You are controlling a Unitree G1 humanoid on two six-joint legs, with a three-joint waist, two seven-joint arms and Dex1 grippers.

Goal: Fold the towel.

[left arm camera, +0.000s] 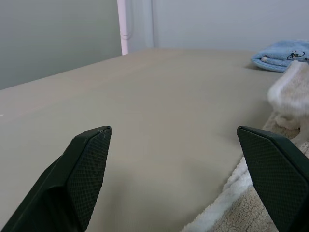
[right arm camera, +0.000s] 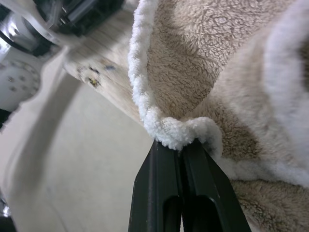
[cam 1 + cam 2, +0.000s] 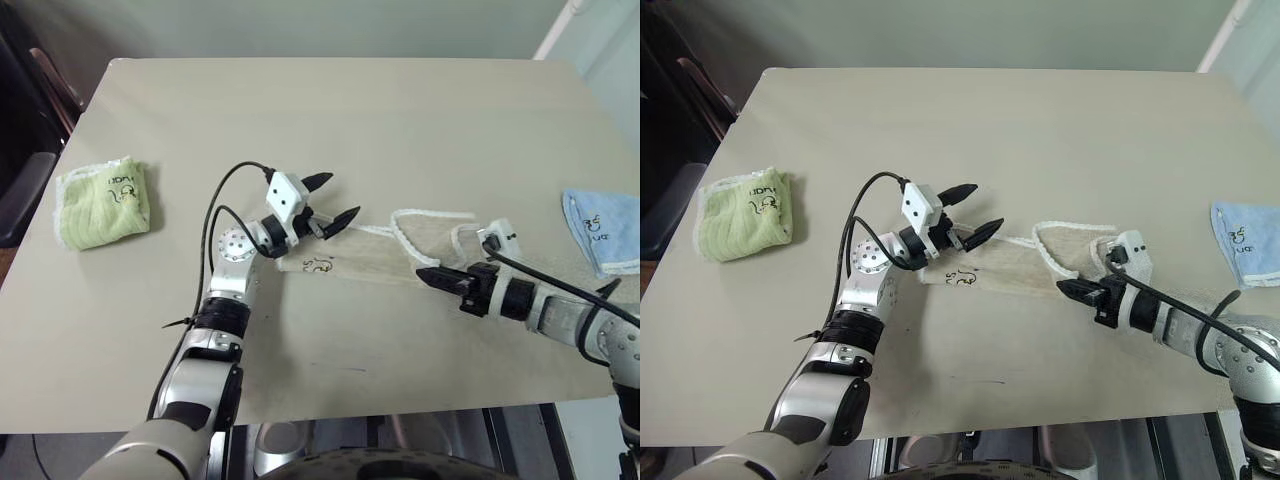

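Bare test room: plain beige table (image 3: 400,130) (grey-green wall (image 3: 300,25) behind), folded practice towels.

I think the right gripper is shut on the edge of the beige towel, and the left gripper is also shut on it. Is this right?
Not fully. The right gripper is shut on the towel edge, but the left gripper is open and holds nothing; the left wrist view shows its fingers wide apart.

We see the towel (image 3: 380,255), beige terry cloth with white corded edging and a small dark printed logo, lying partly folded on the desk (image 3: 400,130). Its right end is doubled over, one white-edged corner lifted.
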